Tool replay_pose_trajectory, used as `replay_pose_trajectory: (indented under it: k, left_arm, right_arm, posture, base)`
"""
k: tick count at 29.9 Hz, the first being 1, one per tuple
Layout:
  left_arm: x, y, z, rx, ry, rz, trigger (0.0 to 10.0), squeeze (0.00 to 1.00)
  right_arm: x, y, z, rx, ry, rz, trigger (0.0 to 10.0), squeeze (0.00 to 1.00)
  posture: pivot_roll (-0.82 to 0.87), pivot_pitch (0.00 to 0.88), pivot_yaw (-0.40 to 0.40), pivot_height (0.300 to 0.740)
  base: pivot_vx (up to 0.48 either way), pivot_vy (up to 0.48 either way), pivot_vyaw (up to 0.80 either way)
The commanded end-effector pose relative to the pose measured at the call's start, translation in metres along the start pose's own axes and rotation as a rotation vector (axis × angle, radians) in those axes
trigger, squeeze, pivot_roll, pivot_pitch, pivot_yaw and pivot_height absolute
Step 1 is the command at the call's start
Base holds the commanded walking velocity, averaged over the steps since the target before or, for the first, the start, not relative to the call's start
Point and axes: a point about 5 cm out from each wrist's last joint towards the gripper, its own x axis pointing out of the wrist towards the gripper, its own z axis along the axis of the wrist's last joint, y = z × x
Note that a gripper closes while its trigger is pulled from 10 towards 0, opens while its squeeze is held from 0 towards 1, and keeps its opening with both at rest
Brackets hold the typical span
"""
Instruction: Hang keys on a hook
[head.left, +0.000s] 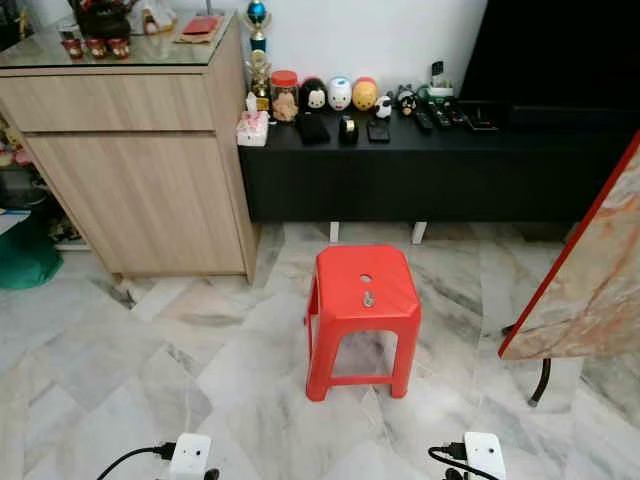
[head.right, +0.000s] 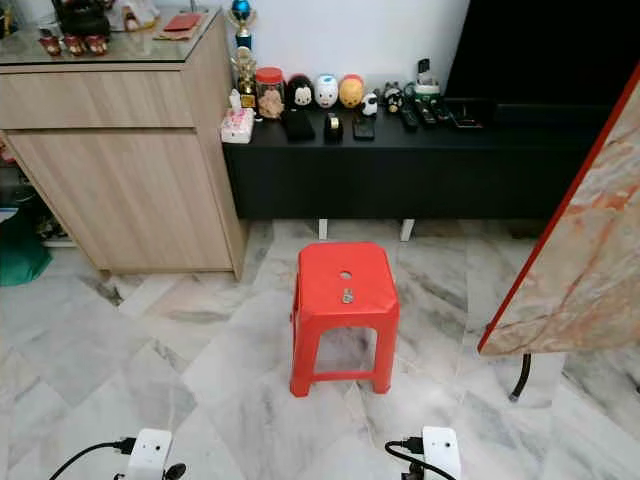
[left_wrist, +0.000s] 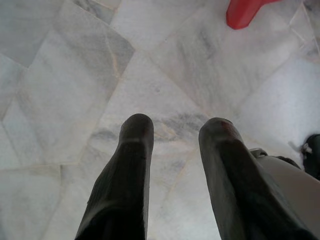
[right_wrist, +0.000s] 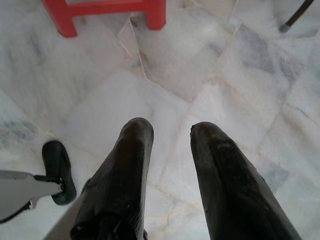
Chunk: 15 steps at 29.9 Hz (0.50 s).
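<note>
We are seeing the keys (head.left: 368, 298) lying on top of the red stool (head.left: 363, 316), just below its centre hole; they are too small for us to make out any detail. The stool is standing near the middle of the marble floor (head.left: 180, 350), with open floor running out at 6, 8 and 4 o'clock. At 12 o'clock a black low cabinet (head.left: 420, 170) is closing off the room, carrying a row of small figurines (head.left: 339, 94) and remotes. At 10 o'clock a wooden cabinet (head.left: 140, 170) is standing, and at 3 o'clock a red-edged marble tabletop (head.left: 590, 270) is cutting in, its edge running out of frame.

We are holding both arms low, pointing down at the floor. The left gripper (left_wrist: 175, 131) is hanging with fingers apart and nothing between them; the right gripper (right_wrist: 171, 131) is doing likewise.
</note>
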Motion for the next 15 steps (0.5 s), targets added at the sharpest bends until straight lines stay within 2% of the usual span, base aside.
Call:
replay_pose_trajectory:
  k: [1,6,15]
  left_arm:
    - [0.0005,0.0042,-0.0002,0.018,0.018,0.008,10.0,0.0]
    - [0.0017,0.0097,0.0033,0.02,0.018,0.019,10.0,0.0]
    - [0.0014,0.0134,0.0022,0.004,0.025,0.036,10.0,0.0]
  right_arm:
    - [0.001,0.0025,0.0052,0.023,-0.011,0.003,10.0,0.0]
    - [0.002,0.0085,0.009,0.036,-0.014,0.008,10.0,0.0]
    - [0.0025,0.0106,0.014,0.051,-0.036,0.023,10.0,0.0]
  posture:
    - [0.03,0.0,-0.001,0.74]
    - [0.02,0.0,0.013,0.74]
    - [0.06,0.0,-0.007,0.74]
  base:
    - [0.0,0.0,0.0]
    - [0.0,0.0,0.0]
    - [0.254,0.0,0.0]
